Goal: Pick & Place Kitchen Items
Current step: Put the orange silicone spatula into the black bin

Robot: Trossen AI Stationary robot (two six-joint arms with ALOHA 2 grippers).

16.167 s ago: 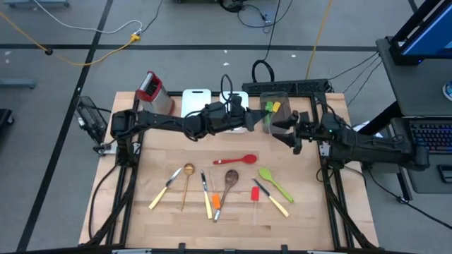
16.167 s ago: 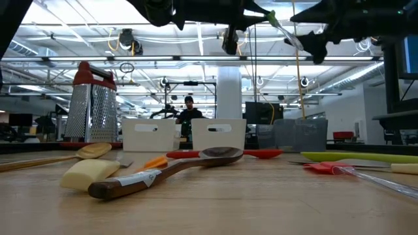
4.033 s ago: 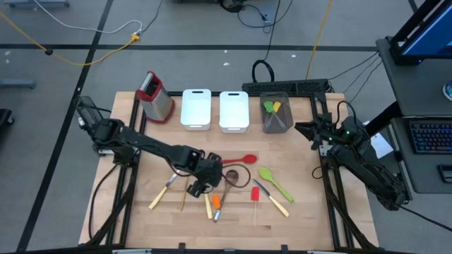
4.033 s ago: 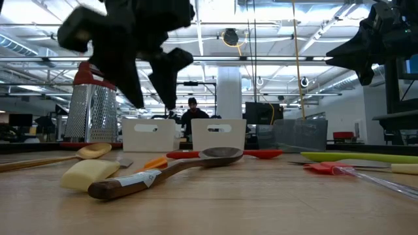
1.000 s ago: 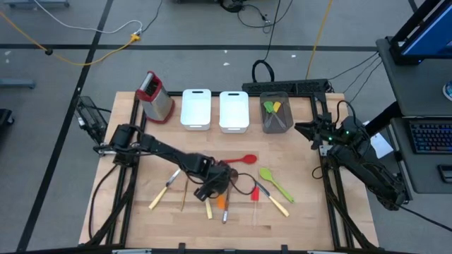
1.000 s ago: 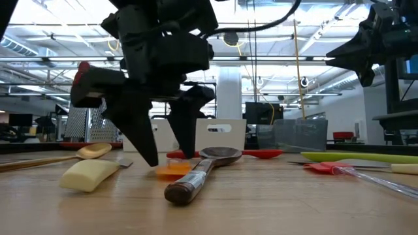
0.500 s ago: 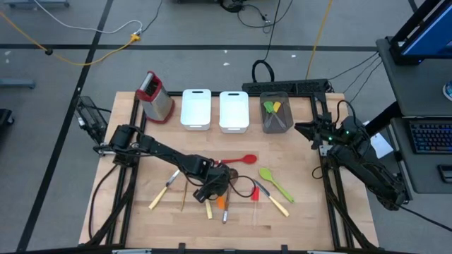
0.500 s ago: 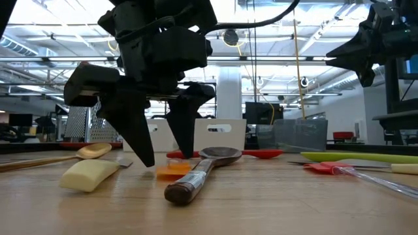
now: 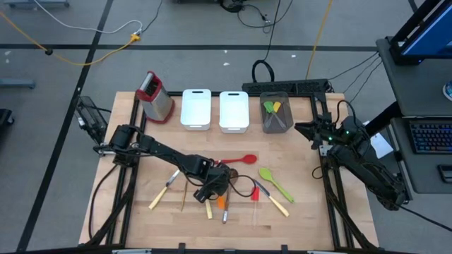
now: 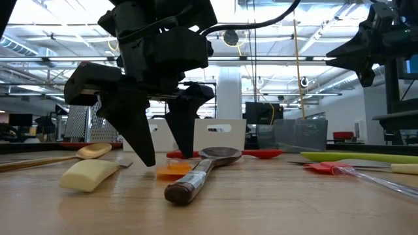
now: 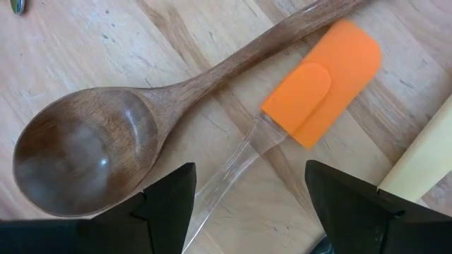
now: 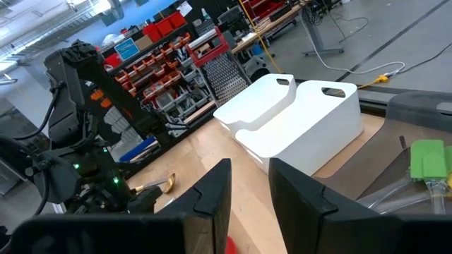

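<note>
Left claw (image 11: 247,194) open astride orange spatula (image 11: 321,85)

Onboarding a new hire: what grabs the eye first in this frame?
The left gripper, fingers open, hangs low at the table's middle over the orange spatula and wooden spoon, among scattered utensils. At the back stand a red-topped grater, two white trays and a grey tray holding green and yellow utensils. The right gripper waits raised at the right edge.
</note>
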